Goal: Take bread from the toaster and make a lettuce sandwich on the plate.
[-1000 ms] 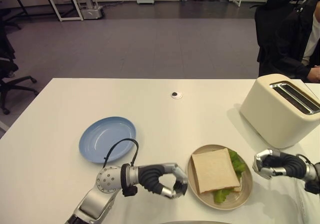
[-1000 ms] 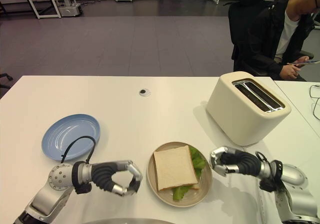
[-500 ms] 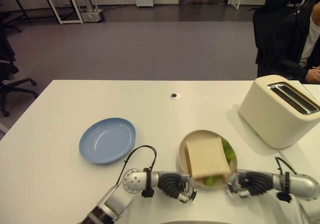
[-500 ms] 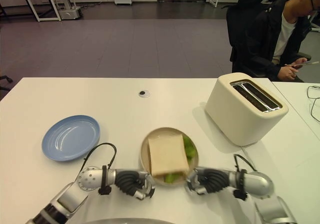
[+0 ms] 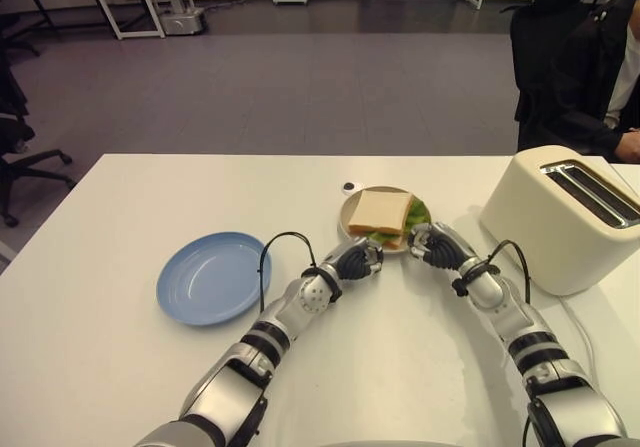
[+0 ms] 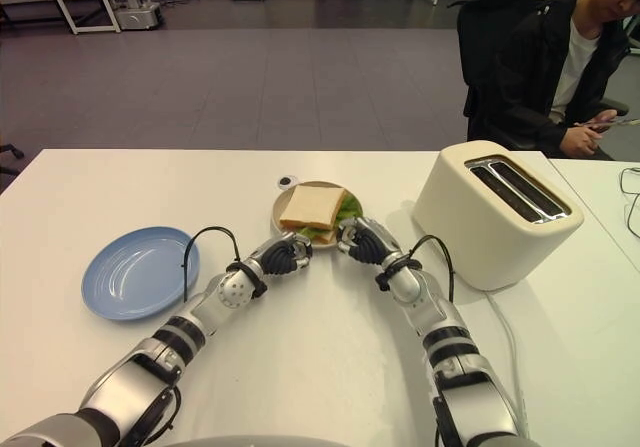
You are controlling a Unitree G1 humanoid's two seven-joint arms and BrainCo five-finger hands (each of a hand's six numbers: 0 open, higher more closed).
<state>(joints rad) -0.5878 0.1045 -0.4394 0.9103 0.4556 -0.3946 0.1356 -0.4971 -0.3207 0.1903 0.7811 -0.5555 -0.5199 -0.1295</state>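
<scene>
- Tan plate (image 5: pixel 345 219) bearing the sandwich (image 5: pixel 380 210), set at far centre of the table (image 5: pixel 100 297); toaster (image 5: pixel 545 232) well to its right
- Lying just beyond both hands; left hand (image 5: pixel 357 260) clenched on near-left rim; right hand (image 5: pixel 432 244) clenched on near-right rim
- 2 grips equally near; probably release next, then straight back

Sandwich (image 5: pixel 380 210) on plate (image 5: pixel 344 219) mid-table, toaster (image 5: pixel 555 227) to its right, second plate (image 5: pixel 213 277) left and nearer
</scene>
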